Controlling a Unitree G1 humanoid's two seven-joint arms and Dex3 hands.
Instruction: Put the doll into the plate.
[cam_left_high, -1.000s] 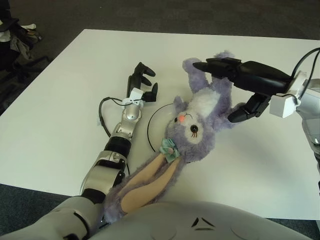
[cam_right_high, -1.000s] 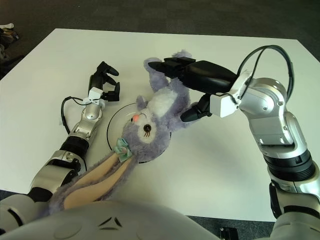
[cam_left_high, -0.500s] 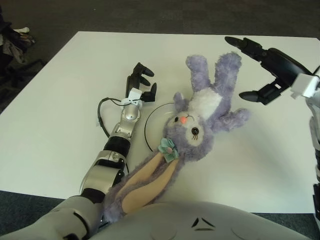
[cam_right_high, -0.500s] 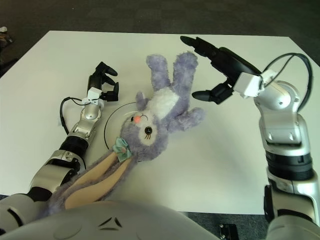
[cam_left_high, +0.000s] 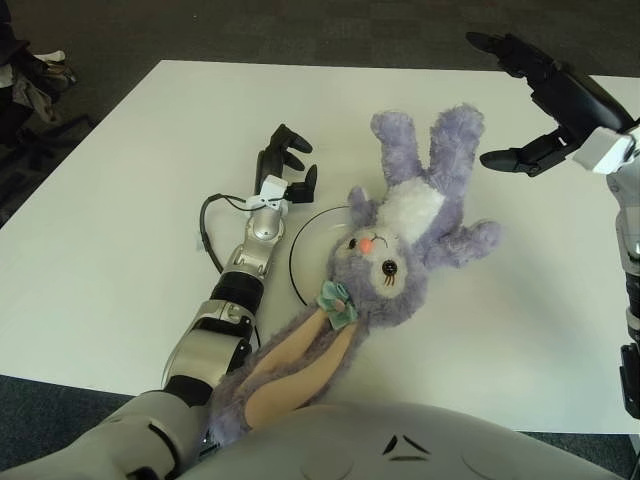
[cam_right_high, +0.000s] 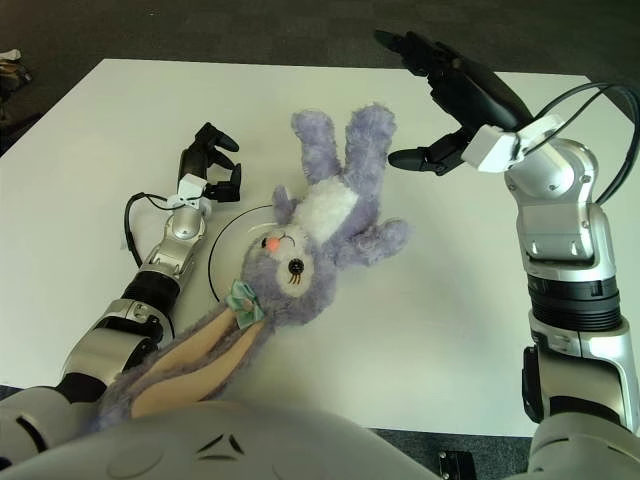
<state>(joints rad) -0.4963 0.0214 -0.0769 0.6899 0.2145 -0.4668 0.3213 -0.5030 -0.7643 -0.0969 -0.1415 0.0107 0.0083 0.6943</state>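
A purple plush rabbit doll (cam_left_high: 400, 235) lies on its back over a white plate with a dark rim (cam_left_high: 305, 250), covering most of it. Its legs point toward the far side and its long ears (cam_left_high: 290, 375) stretch toward me. My right hand (cam_right_high: 440, 105) hovers above and to the right of the doll's feet, fingers spread, holding nothing. My left hand (cam_left_high: 283, 165) shows just left of the plate, fingers mostly curled and empty.
The white table (cam_left_high: 120, 220) has its left edge near dark carpet, where a black chair (cam_left_high: 25, 95) stands. A black cable (cam_left_high: 205, 225) loops off my left forearm. My own torso (cam_left_high: 400, 440) fills the bottom of the view.
My right hand let go of the doll's legs and rose away up and to the right. The doll settled flat over the plate. The left hand stayed put.
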